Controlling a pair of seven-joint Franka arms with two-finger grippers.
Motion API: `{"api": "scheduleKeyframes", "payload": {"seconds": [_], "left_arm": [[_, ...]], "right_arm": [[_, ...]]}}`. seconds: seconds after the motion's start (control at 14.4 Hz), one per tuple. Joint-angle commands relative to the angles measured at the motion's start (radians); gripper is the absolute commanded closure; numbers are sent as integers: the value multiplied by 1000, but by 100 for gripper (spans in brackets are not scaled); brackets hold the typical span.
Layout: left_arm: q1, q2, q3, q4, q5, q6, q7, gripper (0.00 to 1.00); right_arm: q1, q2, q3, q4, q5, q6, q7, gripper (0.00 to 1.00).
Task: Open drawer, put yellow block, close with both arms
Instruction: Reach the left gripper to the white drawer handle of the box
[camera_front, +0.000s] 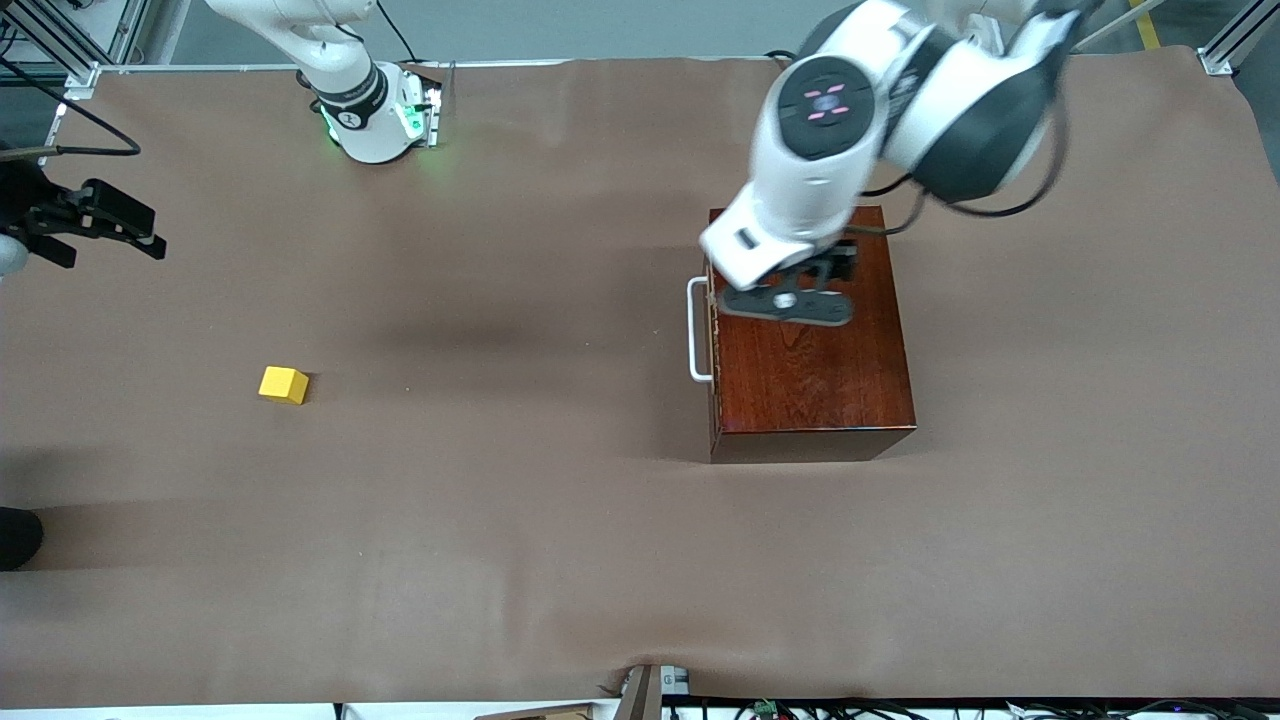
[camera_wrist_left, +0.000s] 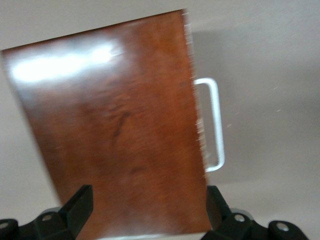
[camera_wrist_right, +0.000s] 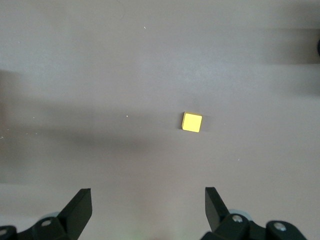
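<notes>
The glossy dark-red wooden box (camera_front: 815, 380) stands toward the left arm's end of the table. Its drawer is shut, and the white bar handle (camera_front: 696, 330) faces the right arm's end. My left gripper (camera_front: 790, 300) hangs over the box top (camera_wrist_left: 115, 130), open, with nothing between its fingers (camera_wrist_left: 80, 205); the handle (camera_wrist_left: 215, 125) shows at the box's edge. The yellow block (camera_front: 283, 384) lies alone on the cloth toward the right arm's end. My right gripper (camera_front: 140, 232) is up in the air near that end's edge, open and empty, and the yellow block (camera_wrist_right: 192, 122) lies below it.
A brown cloth (camera_front: 520, 520) covers the whole table. The right arm's green-lit base (camera_front: 378, 115) stands at the edge farthest from the front camera. A small device (camera_front: 655, 685) sits at the edge nearest the camera. A dark object (camera_front: 15, 538) pokes in beside the right arm's end.
</notes>
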Motion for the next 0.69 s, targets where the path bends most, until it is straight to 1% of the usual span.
{"api": "scheduleKeyframes", "payload": {"seconds": [0.0, 0.14, 0.35, 0.49, 0.55, 0.62], "left_arm": [[-90, 107, 41, 88, 22, 19, -98, 0], [-182, 169, 99, 129, 24, 46, -142, 0], [-334, 229, 226, 137, 22, 108, -188, 0], [-410, 262, 298, 137, 22, 128, -271, 0], [-434, 263, 320, 134, 22, 129, -290, 0], [-444, 269, 325, 121, 27, 128, -296, 0]], "right_arm": [[-17, -1, 9, 7, 16, -8, 3, 0], [-17, -1, 9, 7, 16, -8, 3, 0], [-17, -3, 9, 7, 18, -8, 3, 0], [-17, -1, 9, 7, 18, -8, 3, 0], [-17, -3, 9, 7, 18, -8, 3, 0], [-17, -3, 9, 7, 18, -8, 3, 0]]}}
